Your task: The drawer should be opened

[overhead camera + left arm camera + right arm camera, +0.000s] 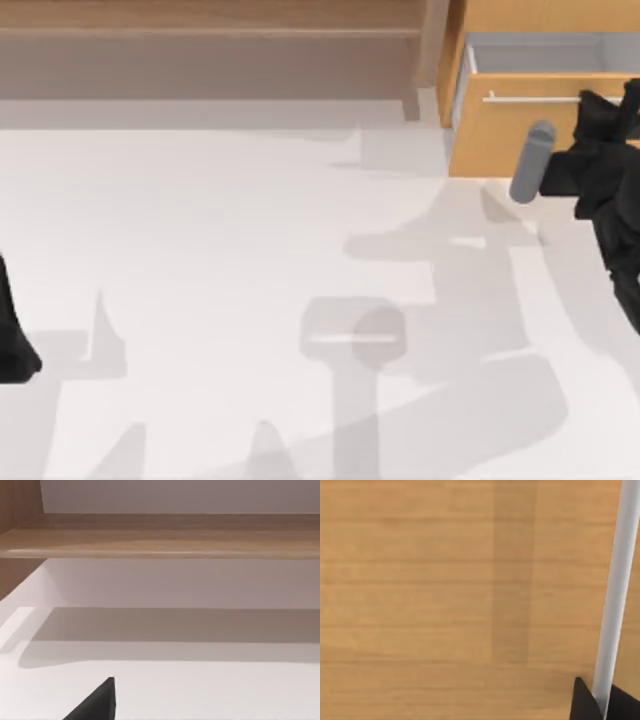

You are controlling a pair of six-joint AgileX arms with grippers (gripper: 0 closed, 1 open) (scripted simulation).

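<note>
White bench (200,300) up front, and the drawer (520,125) sat pulled partway out. Right tool (601,700) was clamped on its handle (617,595); left tool (15,340), well away from the drawer, can't tell.

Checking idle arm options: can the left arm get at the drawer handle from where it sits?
Probably not. The left gripper sits at the table's left edge, while the handle is at the far right, where the right gripper already occupies it.
</note>
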